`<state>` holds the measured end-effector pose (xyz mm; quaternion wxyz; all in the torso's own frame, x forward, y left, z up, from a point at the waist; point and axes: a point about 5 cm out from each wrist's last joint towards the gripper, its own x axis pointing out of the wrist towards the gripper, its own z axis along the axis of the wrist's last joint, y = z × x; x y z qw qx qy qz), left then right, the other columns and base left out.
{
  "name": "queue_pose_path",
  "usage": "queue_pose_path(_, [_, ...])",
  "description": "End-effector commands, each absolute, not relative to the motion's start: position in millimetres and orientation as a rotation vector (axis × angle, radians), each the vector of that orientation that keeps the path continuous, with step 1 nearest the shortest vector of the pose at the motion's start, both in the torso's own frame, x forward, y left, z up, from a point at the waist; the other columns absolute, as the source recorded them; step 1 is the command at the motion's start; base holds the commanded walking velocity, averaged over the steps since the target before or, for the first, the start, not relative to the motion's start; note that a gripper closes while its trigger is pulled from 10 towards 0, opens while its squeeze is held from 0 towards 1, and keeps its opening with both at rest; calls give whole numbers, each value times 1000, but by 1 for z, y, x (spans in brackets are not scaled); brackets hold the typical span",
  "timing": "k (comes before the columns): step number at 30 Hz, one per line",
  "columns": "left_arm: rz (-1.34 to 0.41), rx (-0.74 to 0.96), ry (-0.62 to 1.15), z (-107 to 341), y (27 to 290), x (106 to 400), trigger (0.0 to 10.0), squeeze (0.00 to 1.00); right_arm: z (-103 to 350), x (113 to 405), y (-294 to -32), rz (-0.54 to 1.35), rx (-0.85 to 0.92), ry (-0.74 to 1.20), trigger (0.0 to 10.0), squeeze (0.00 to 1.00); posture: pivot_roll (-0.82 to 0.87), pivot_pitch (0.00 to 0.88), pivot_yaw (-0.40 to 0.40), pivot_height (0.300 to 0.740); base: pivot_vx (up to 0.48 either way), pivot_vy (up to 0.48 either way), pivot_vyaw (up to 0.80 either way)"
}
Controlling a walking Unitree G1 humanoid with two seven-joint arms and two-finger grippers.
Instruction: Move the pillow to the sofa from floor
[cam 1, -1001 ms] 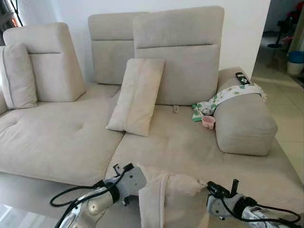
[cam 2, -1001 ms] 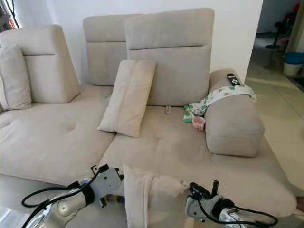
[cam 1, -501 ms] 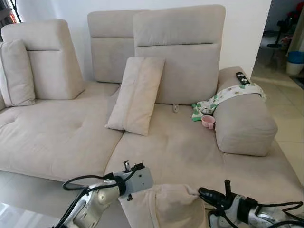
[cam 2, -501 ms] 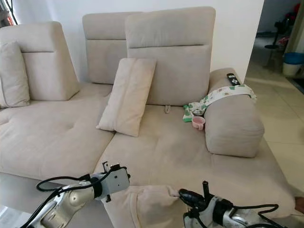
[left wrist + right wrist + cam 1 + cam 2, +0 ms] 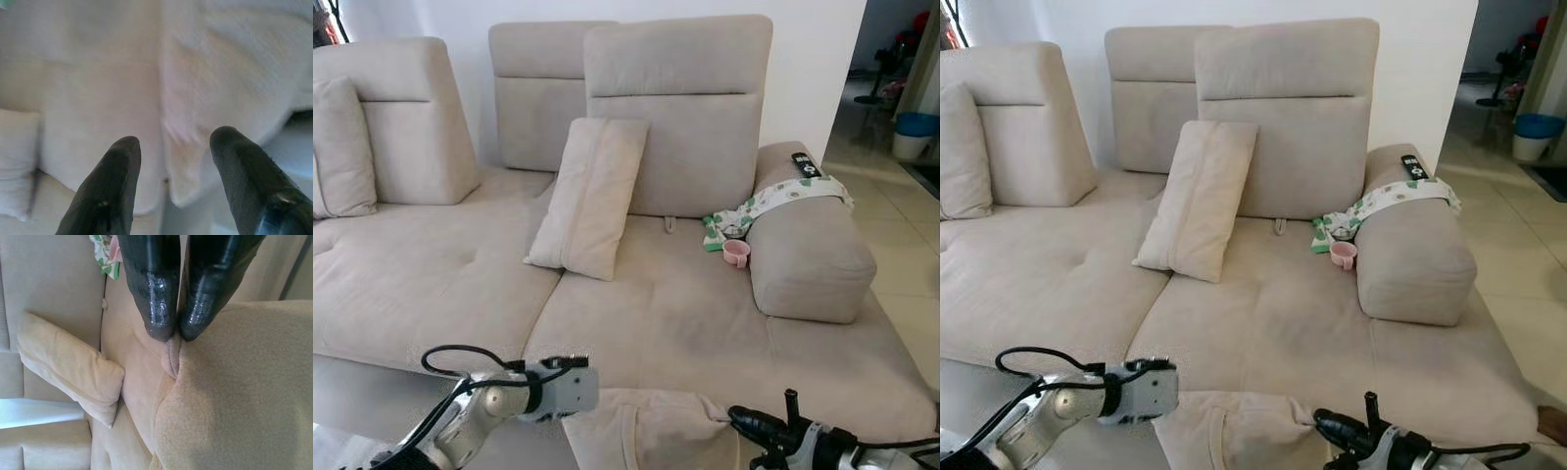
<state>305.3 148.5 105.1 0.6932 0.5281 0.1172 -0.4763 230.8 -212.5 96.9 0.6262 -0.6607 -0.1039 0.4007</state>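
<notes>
Pillow (image 5: 646, 431) held low at the front edge of the sofa (image 5: 666, 313), its top just in front of the seat cushion, between the two arms. Right pincer (image 5: 172, 335) closed on a pinched fold at the pillow's corner, both black fingers pressed together on the cloth. Left pincer (image 5: 171, 171) open, fingers spread apart just beside the pillow's other edge, not clamping it; in the wrist view a little blurred.

Compared with half a second ago: pillow lower and flatter, more spread in front of the seat edge; one second ago standing upright and taller between the arms. Left arm now lower and further to the left, away from the cloth. Camera also shifted a little.

Further back on the sofa: a second cushion (image 5: 590, 196) leaning against the backrest, another cushion (image 5: 337, 147) at the far left. Near the armrest (image 5: 808, 255), a pink cup (image 5: 736, 253) beside a patterned cloth (image 5: 773, 201) draped over the armrest, and a remote control (image 5: 806, 164) on top of it.
</notes>
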Motion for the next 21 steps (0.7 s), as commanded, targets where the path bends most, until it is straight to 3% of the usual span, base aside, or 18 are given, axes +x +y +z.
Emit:
queue_pose_path(1, [-1103, 1198, 304, 104, 155, 306, 10000, 0, 106, 229, -209, 925, -1510, -287, 0, 0, 144, 0, 70, 560, 0, 0, 0])
queue_pose_path(21, [-1244, 1329, 410, 88, 146, 306, 10000, 0, 123, 224, -189, 940, -1510, -403, 0, 0, 120, 0, 70, 560, 0, 0, 0])
